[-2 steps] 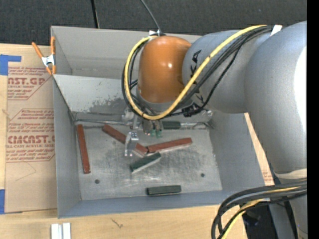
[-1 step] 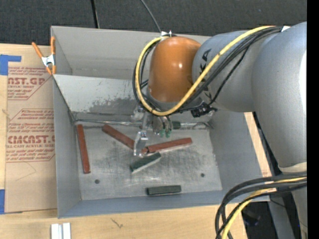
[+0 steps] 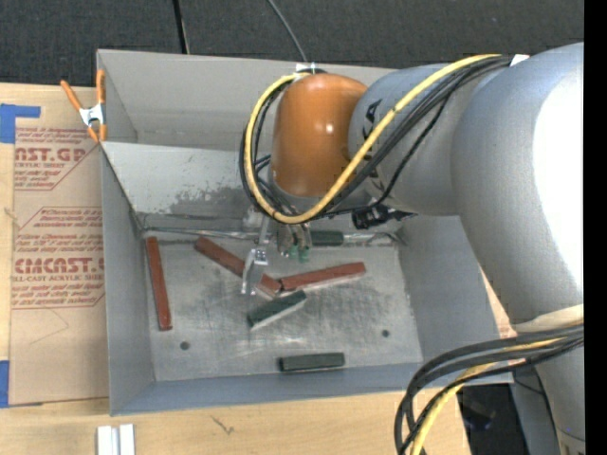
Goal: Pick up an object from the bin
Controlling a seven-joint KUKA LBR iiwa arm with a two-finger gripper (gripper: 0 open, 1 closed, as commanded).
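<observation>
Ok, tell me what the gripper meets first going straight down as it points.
Probably the lower end of the short reddish-brown bar at mid-bin, right under the gripper; its height above the bar is unclear.

Thick grey arm (image 3: 493,150); orange wrist cover (image 3: 313,131); yellow-black cables (image 3: 285,112).

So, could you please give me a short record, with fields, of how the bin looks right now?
bin: grey metal bin
gripper: gripper low over the bin's middle
nearest it: slanted red-brown stick, long red-brown stick, dark green bar
apart: left red-brown stick by the left wall; dark bar by the near wall
</observation>
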